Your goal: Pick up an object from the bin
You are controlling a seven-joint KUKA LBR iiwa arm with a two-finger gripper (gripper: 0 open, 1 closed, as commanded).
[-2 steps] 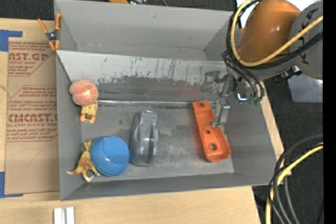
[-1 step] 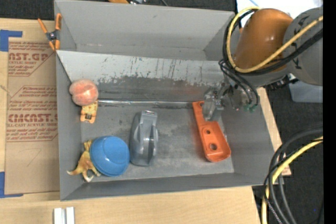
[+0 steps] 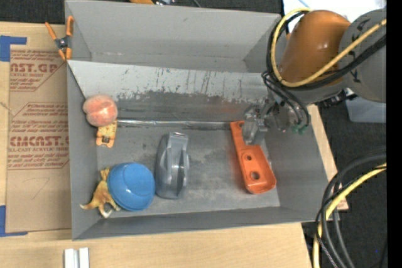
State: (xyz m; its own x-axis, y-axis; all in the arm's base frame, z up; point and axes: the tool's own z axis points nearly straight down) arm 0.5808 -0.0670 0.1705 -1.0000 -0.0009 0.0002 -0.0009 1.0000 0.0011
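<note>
Orange bar [image 3: 257, 166] lies at four o'clock in the bin [image 3: 188, 34], the gripper [image 3: 254, 123] over its twelve o'clock end; apart or together, I cannot tell. Looks stiff, light plastic; take it across its narrow neck.

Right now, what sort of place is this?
Probably a robotics lab's grasping test station: a grey metal bin of odd things, such as a blue bowl and a pink ball, and a cabled robot arm reaching in.
</note>
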